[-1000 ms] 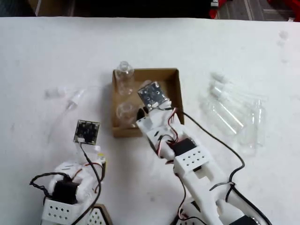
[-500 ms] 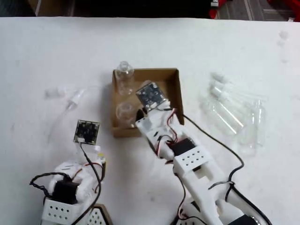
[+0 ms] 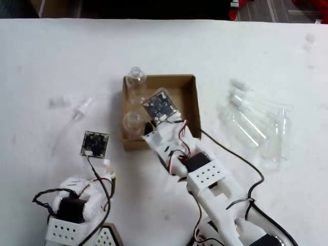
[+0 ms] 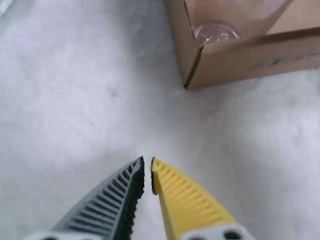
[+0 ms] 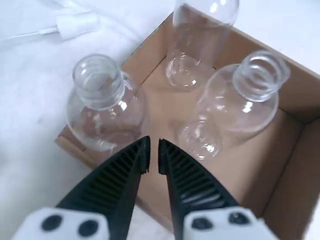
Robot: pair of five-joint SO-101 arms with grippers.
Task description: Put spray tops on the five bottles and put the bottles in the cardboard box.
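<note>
Two black fingers of the right gripper (image 5: 153, 150) stand all but pressed together, pinching nothing, above the near wall of the cardboard box (image 5: 295, 150). That wrist view shows three uncapped bottles (image 5: 102, 100), apparently all upright inside; from above, the arm covers one. The left gripper (image 4: 147, 172), grey and yellow, is likewise closed and empty over the table (image 4: 60, 100) near a box corner, where faint blue print is unreadable.

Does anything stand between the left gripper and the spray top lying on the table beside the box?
Nothing visible: only bare table lies between the left gripper and the spray top; the cardboard box stands to one side.
</note>
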